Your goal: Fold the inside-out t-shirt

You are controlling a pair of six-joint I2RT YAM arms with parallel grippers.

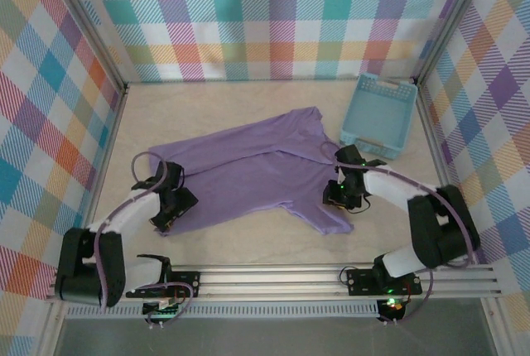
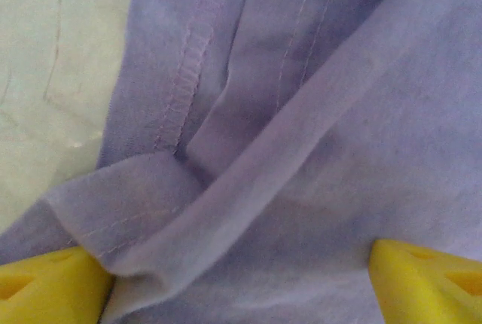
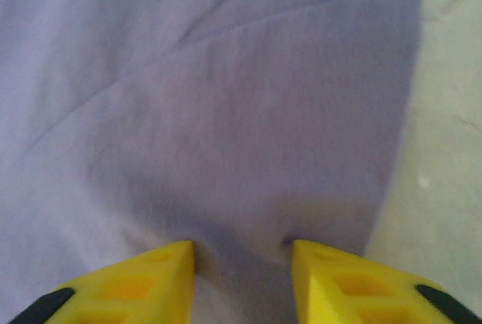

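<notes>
From above I see the t-shirt (image 1: 248, 174) lying spread mid-desk (image 1: 232, 99), with the blue basket (image 1: 379, 116) just off its far right corner.

On the left wrist, the left end effector (image 2: 239, 260) is spread wide over a folded seam.

On the right wrist, the right end effector (image 3: 242, 247) has its narrowed tips dug into cloth near the edge. Whether it is pinching, I cannot tell.

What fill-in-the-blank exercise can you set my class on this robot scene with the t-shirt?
1. The left hand and the right hand both point down at a purple ____.
2. Their fingers are coloured ____.
3. The light blue ____ stands in the far right corner of the table.
Missing words: t-shirt; yellow; basket.
</notes>
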